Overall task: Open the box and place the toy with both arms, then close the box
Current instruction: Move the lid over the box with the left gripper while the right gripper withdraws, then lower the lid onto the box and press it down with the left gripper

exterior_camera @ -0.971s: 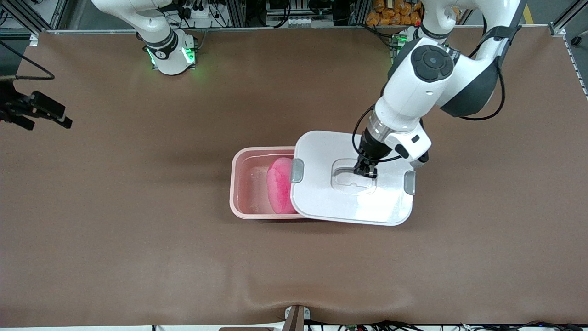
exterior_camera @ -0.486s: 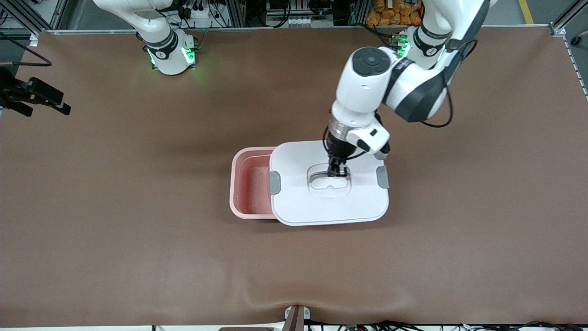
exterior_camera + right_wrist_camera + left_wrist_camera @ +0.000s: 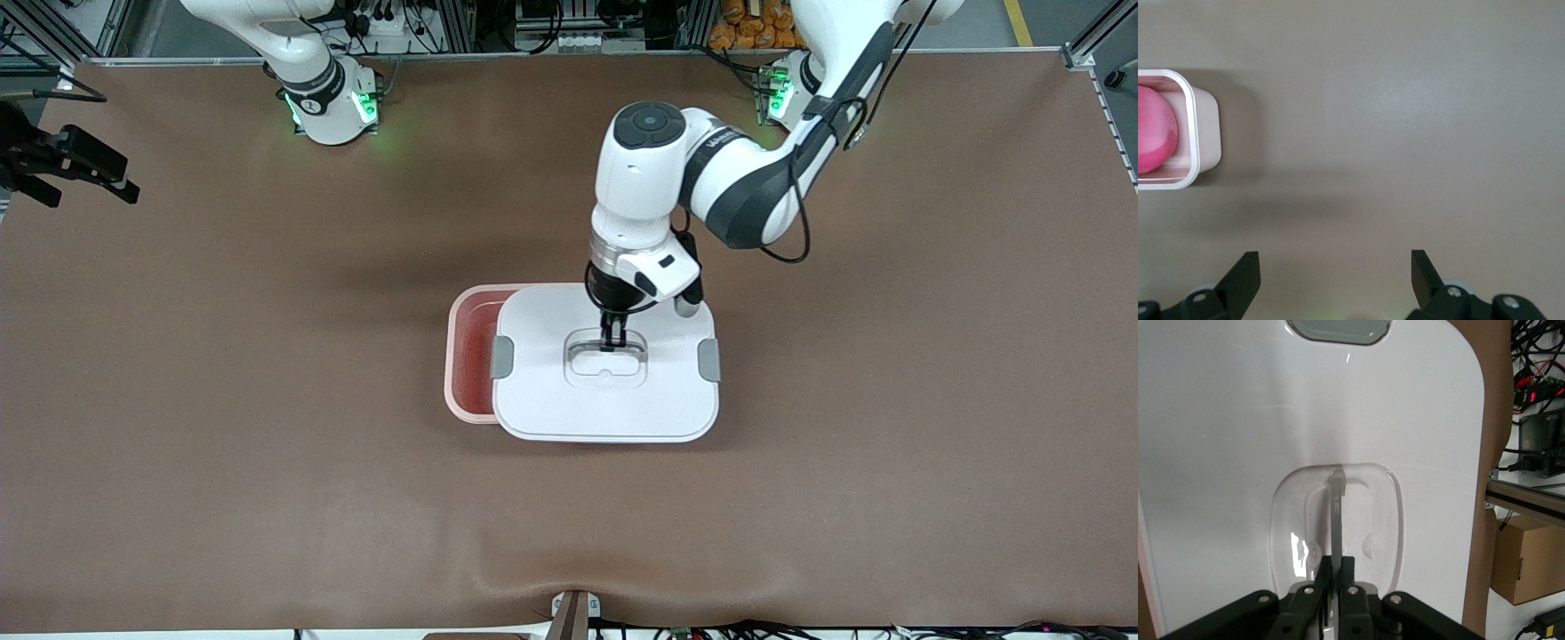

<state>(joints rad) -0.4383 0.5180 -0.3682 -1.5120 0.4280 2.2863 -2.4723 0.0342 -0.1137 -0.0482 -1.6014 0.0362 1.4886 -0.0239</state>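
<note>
Pinching lid handle, left gripper, right gripper wide, toy seen only by right wrist.

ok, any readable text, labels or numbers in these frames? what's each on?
Nothing legible.
Lid: plain white, no print; same in the left wrist view.
Box: no label visible.
Left arm's forearm: small dark lettering, too small to read.
Right arm's base collar: a small mark, unreadable.
Cardboard carton past the table edge: no print visible.

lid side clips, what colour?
Grey, on a white lid; the clips show best in the front view.
</note>
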